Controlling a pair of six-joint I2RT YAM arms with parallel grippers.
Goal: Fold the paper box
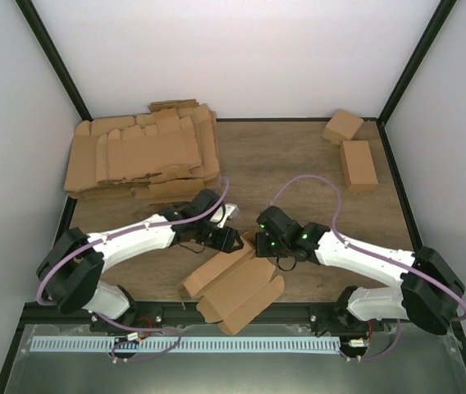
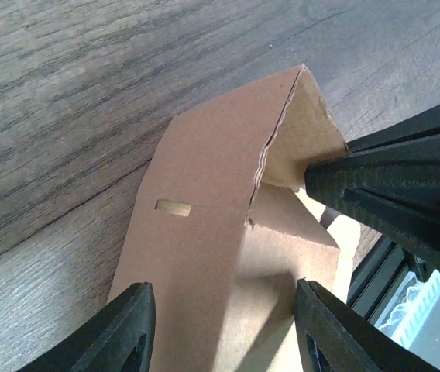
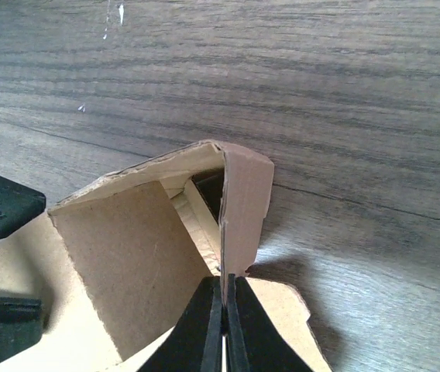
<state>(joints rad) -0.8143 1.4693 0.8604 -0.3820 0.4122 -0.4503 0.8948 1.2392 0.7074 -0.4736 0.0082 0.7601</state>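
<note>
The paper box (image 1: 235, 287) is a partly folded brown cardboard blank lying near the table's front edge, between the two arms. My left gripper (image 1: 223, 239) is open. In the left wrist view its fingers (image 2: 131, 333) straddle a raised side panel of the box (image 2: 204, 225) without closing on it. My right gripper (image 1: 260, 243) is shut on an upright end flap (image 3: 245, 203) of the box. Its tips (image 3: 224, 298) pinch the flap's top edge. The right gripper also shows in the left wrist view (image 2: 394, 186), touching the flap.
A big pile of flat cardboard blanks (image 1: 143, 156) lies at the back left. Two folded small boxes (image 1: 342, 125) (image 1: 358, 164) sit at the back right. A metal rail (image 1: 217, 312) runs along the table's near edge, just below the box.
</note>
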